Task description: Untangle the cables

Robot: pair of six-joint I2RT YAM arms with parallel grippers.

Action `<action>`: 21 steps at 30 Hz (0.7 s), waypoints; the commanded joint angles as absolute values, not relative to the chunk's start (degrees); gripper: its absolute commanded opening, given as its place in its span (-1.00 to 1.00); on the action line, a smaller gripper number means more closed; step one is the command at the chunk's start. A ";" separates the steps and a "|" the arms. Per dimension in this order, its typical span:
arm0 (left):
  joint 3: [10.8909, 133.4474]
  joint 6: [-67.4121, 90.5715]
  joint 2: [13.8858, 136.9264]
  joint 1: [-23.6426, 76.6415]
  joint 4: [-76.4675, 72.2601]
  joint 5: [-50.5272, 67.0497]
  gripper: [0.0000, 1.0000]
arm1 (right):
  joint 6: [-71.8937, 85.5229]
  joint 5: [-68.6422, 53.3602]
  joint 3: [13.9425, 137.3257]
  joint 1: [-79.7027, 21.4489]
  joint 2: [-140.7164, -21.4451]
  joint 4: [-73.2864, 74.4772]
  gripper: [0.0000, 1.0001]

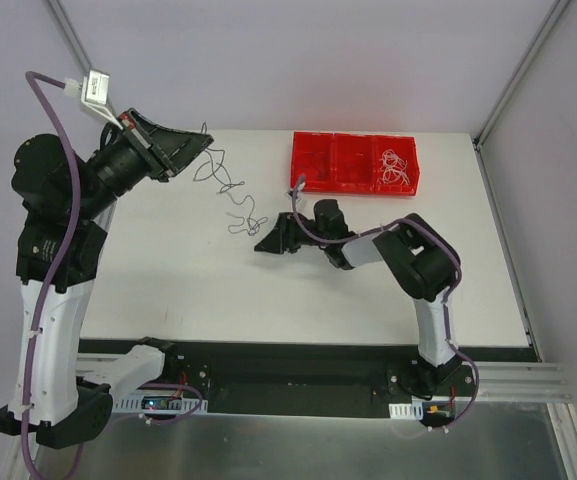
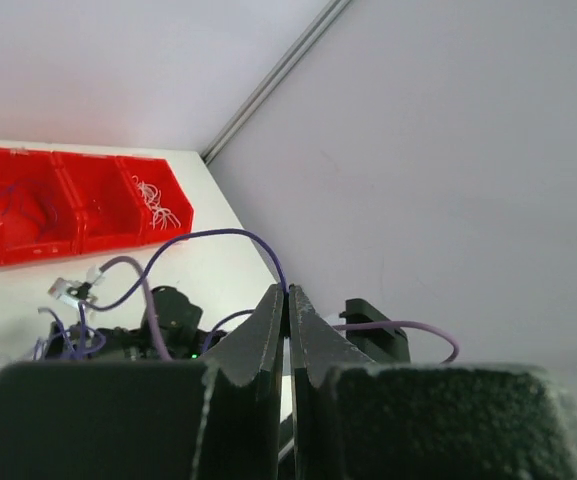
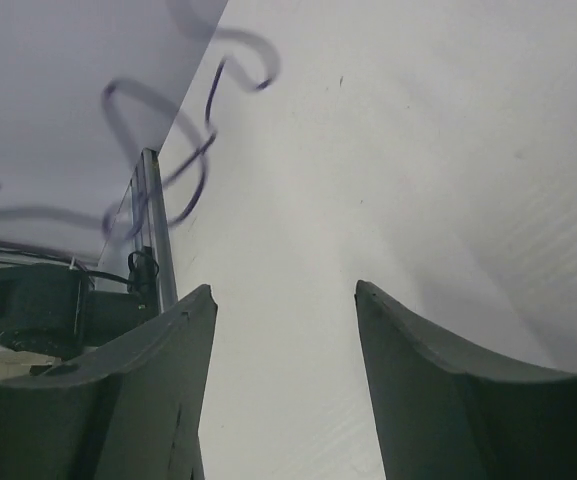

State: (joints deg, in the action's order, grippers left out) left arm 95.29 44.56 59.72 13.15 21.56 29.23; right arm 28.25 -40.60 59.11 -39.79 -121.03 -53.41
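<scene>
I'm standing at a white table (image 1: 168, 290), and the two arms are working over it. The left arm (image 1: 53, 250) is reaching high over the far left part of the table. The right arm (image 1: 423, 270) is lying low and stretching leftward across the middle. A red three-compartment bin (image 1: 353, 160) is sitting at the far edge. In its right compartment, a small bunch of white cables (image 1: 396, 168) is resting. Something small and purple is poking from its left compartment, but I cannot tell what it is.

The left gripper (image 1: 200, 145) is pinching its fingers (image 2: 268, 335) tightly together. In the overhead view, a dark purple cable (image 1: 230, 187) is trailing from its tip. The wrist view shows the pinch point itself.

That cable is hanging down in loose curls towards the centre of the table. Its lower end is finishing just beside the right gripper (image 1: 263, 244).

The right gripper is pointing left with its fingers (image 3: 168, 380) spread well apart, and nothing is between them. From its own camera, the dark cable (image 3: 211, 100) is curling ahead of the left fingertip and off to the left. It is not touching either finger.
</scene>
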 commanded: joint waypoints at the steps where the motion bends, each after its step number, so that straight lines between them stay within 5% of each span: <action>1: 95.71 43.68 61.69 13.18 20.83 28.91 -1.00 | 23.66 -39.55 56.96 -37.45 -108.04 -53.82 0.26; 7: 94.49 44.03 62.58 13.27 20.83 30.15 -1.00 | 9.69 -40.60 58.62 -37.53 -97.66 -33.86 0.61; 12: 93.69 43.86 62.05 13.18 20.57 31.20 -1.00 | 5.81 -42.10 61.08 -41.56 -95.45 -33.22 0.89; 21: 95.10 44.12 61.79 13.18 20.04 33.75 -1.00 | -2.37 -30.26 66.26 -46.14 -101.86 -35.24 0.95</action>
State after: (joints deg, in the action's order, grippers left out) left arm 92.95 44.34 62.96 13.15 22.98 30.98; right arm 3.92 -38.41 62.43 -46.33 -99.44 -34.09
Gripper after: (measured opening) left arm 0.006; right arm 0.976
